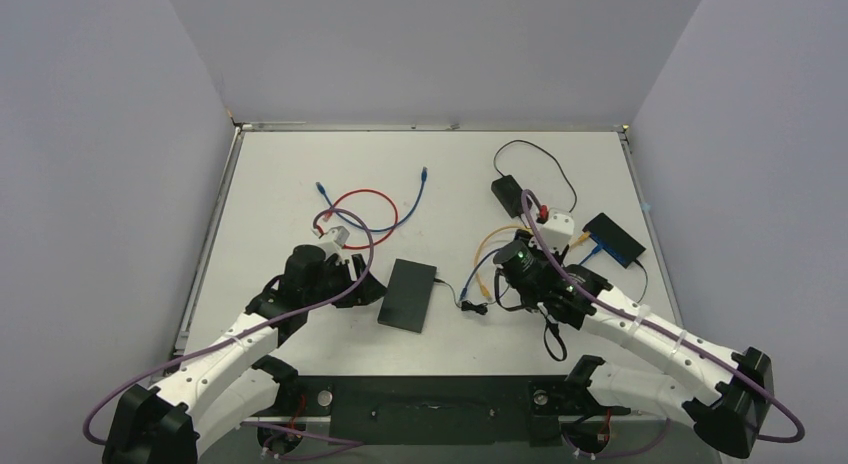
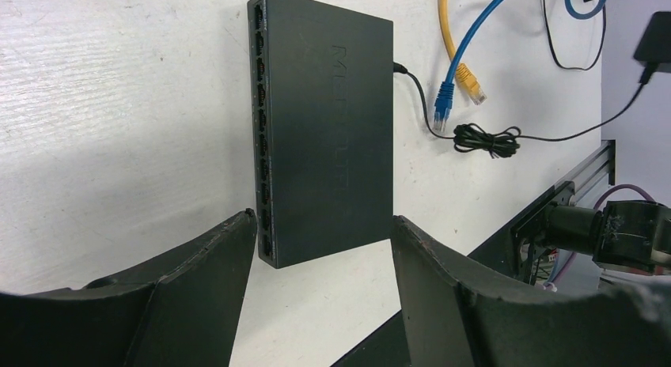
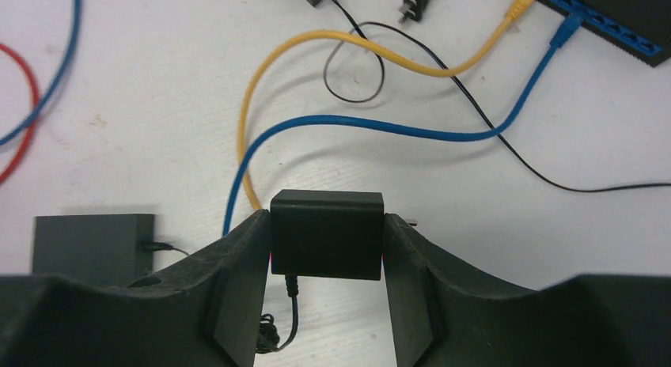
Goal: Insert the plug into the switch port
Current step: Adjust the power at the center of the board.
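The right pincer (image 3: 327, 221) is clamping a black power adapter (image 3: 327, 239) between both fingers, with the adapter's cord trailing back toward the wrist. The block is hanging well above the bench (image 1: 290, 174).

The left pincer (image 2: 324, 221) is standing with its fingers (image 2: 225, 264) apart, flanking one short end of the switch (image 2: 324, 106) and hovering above it. They are not pinching it.

The switch is lying flat near the middle of the bench, its ports (image 2: 259, 114) facing left and all looking vacant. A blue plug (image 2: 444, 106) and a yellow plug (image 2: 472, 86) are lying loose just right of the switch, beside a bundled black cord (image 2: 484, 138). Neither plug is sitting in a pincer.

As I judge it, the insertion is not yet begun. A plug is waiting to be picked up, carried round to the port side and pushed in.

Bare bench is lying open left of the ports, giving room for an approach. The right side is crowded with cables, and the bench's near edge is running close by the switch.
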Robot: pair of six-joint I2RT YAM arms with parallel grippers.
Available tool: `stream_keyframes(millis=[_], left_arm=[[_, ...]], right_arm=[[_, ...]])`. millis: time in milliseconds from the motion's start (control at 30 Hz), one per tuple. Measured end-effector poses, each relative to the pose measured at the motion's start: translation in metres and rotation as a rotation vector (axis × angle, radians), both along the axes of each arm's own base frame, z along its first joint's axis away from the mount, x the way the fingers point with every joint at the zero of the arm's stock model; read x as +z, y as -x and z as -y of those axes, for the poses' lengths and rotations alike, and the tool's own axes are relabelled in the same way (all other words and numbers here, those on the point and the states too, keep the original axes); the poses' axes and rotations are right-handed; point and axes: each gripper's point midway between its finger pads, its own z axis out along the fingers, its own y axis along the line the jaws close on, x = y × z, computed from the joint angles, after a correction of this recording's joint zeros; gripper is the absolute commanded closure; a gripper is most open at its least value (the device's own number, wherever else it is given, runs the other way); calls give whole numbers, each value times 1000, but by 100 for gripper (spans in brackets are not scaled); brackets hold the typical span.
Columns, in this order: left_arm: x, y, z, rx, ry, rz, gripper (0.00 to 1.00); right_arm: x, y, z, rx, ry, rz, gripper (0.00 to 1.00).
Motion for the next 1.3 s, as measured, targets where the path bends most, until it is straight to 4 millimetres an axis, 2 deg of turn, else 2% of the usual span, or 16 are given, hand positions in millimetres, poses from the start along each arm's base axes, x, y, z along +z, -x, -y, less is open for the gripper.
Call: stream_keyframes(millis=[100, 233, 333, 567, 767, 900, 1033, 1300], left_arm=[[2, 0, 0, 4, 7, 2, 39], [6, 1, 0, 11, 18, 3, 40], [8, 3, -1, 13, 22, 4, 39], [15, 3, -1, 15, 22, 3, 39], [27, 0, -1, 23, 26, 23, 39], [35, -1, -2, 29, 26, 35, 39], [38, -1, -3, 33, 27, 44, 39], [37, 2, -6, 38, 17, 37, 39]], right_arm=[[30, -5, -14, 52, -17, 44, 87], [61, -7, -41, 137, -32, 86, 87], [70, -9, -60, 185, -17, 87, 87], [74, -17, -93, 271, 26, 58, 86], [110, -26, -132, 348, -22, 106, 86], [130, -34, -146, 372, -33, 140, 85], [131, -42, -151, 379, -14, 142, 85], [110, -76, -155, 413, -12, 103, 86]])
